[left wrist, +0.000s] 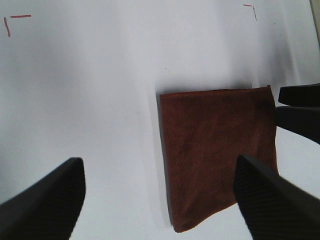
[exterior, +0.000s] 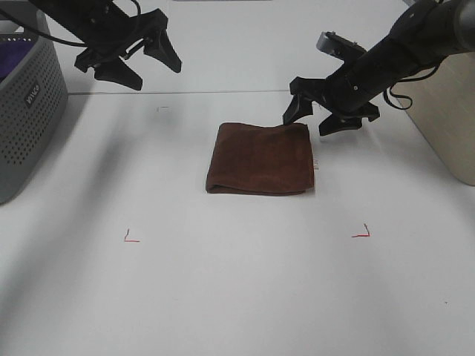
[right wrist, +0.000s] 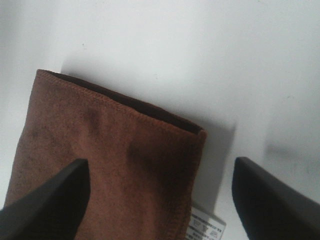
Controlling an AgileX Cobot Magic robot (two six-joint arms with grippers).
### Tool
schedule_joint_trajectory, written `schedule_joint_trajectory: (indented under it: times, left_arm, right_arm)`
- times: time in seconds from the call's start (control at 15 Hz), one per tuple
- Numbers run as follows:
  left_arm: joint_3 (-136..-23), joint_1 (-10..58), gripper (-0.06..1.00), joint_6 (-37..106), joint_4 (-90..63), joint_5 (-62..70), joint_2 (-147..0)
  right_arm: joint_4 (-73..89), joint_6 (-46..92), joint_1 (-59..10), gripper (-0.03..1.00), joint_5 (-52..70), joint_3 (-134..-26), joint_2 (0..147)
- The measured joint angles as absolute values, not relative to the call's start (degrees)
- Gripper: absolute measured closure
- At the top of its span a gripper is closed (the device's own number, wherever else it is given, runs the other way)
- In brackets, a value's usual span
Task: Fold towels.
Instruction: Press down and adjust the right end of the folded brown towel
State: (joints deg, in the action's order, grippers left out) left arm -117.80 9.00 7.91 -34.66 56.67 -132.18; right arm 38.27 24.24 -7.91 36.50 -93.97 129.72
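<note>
The dark reddish-brown towel (exterior: 260,158) lies folded flat on the white table, its white tag (exterior: 316,165) sticking out at its right edge. My right gripper (exterior: 309,121) is open and empty, just above the towel's far right corner. The right wrist view shows that corner (right wrist: 110,165) and the tag (right wrist: 205,226) between the open fingers. My left gripper (exterior: 150,65) is open and empty, raised well behind and to the left of the towel. The left wrist view shows the towel (left wrist: 217,150) below it and the right gripper's fingers (left wrist: 299,107) at its edge.
A grey perforated basket (exterior: 26,119) with a purple cloth (exterior: 15,58) stands at the far left. A beige container (exterior: 453,119) stands at the right edge. Two red corner marks (exterior: 130,237) (exterior: 361,233) lie on the table in front of the towel.
</note>
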Motion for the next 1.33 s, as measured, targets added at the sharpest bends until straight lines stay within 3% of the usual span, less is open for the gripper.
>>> schedule_joint_trajectory:
  times: [0.87,1.13,1.33]
  left_arm:
    - [-117.8,9.0,0.19,7.91,-33.63,57.01,-131.21]
    - [-117.8,9.0,0.19,7.91,-30.31,59.53,-124.68]
    - [-117.86,9.0,0.19,7.45,-23.95,67.9,-113.5]
  right_arm:
    - [17.53,12.03,-7.91,0.21,36.73,-93.97,130.92]
    - [17.59,8.59,-7.91,0.21,46.87,-94.08,123.01]
    - [14.44,6.25,-10.43,0.21,62.05,-94.08,113.85]
